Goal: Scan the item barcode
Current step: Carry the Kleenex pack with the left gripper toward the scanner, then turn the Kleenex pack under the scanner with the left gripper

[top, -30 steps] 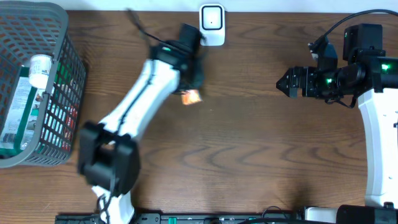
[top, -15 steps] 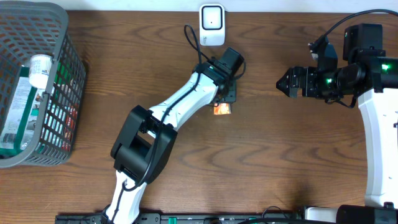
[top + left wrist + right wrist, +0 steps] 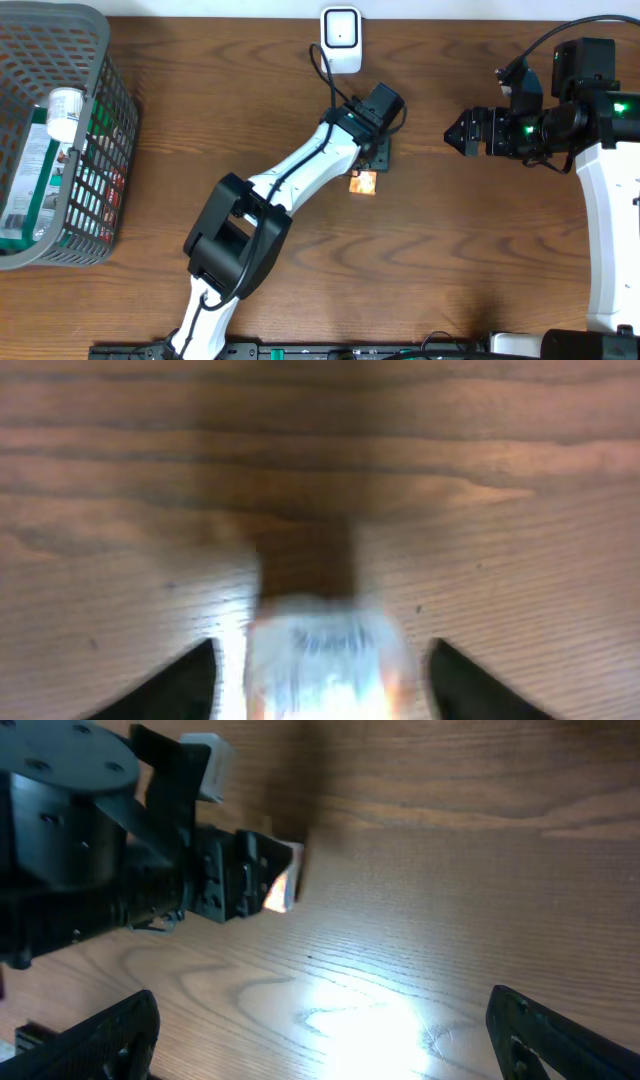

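The item (image 3: 363,183) is a small orange and white pack near the table's middle. My left gripper (image 3: 368,171) stands over it, below the white barcode scanner (image 3: 341,40) at the back edge. In the left wrist view the item (image 3: 325,655) is a blur between the two dark fingers (image 3: 185,685), with a gap of bare wood on each side, so the jaws are open. My right gripper (image 3: 458,133) hangs open to the right, empty. The right wrist view shows the left gripper (image 3: 262,882) with the item (image 3: 284,880) at its tip.
A grey plastic basket (image 3: 112,110) with a white bottle (image 3: 64,110) and other packs stands at the far left. The cable near the scanner runs along my left arm. A bright glare patch (image 3: 385,1020) lies on the wood under my right gripper.
My left arm has swung right from beside the scanner to the table's middle, carrying the item. Its jaws have since spread apart, away from the item. The right arm has not moved.
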Tool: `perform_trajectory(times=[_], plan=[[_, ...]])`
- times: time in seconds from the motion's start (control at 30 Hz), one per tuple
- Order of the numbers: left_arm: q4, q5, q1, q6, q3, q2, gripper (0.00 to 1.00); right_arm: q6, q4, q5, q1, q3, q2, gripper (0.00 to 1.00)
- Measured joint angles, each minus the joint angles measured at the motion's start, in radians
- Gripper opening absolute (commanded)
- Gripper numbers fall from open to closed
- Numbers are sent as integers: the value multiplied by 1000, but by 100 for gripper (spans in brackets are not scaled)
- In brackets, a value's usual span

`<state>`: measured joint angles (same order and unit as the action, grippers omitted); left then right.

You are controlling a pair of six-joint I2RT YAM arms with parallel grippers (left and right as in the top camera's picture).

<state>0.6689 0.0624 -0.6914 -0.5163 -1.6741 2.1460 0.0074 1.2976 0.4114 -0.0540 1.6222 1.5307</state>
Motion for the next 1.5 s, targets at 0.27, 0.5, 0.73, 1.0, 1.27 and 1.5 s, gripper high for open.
perform_trajectory(times=[0.27, 0.5, 0.73, 1.0, 1.27, 1.5], plan=[[-17, -10, -3, 82, -7, 6, 73, 0, 0, 0, 0, 0, 0, 99], [78, -64, 25, 138, -14, -59, 7, 0, 0, 0, 0, 0, 0, 99], [130, -151, 28, 151, 7, -72, 7, 0, 0, 0, 0, 0, 0, 99], [72, -172, 28, 151, 50, 11, 8, 0, 0, 0, 0, 0, 0, 99], [41, -66, 27, 152, 60, 53, 8, 0, 0, 0, 0, 0, 0, 99], [20, 171, 27, 151, 60, 53, 7, 0, 0, 0, 0, 0, 0, 99]])
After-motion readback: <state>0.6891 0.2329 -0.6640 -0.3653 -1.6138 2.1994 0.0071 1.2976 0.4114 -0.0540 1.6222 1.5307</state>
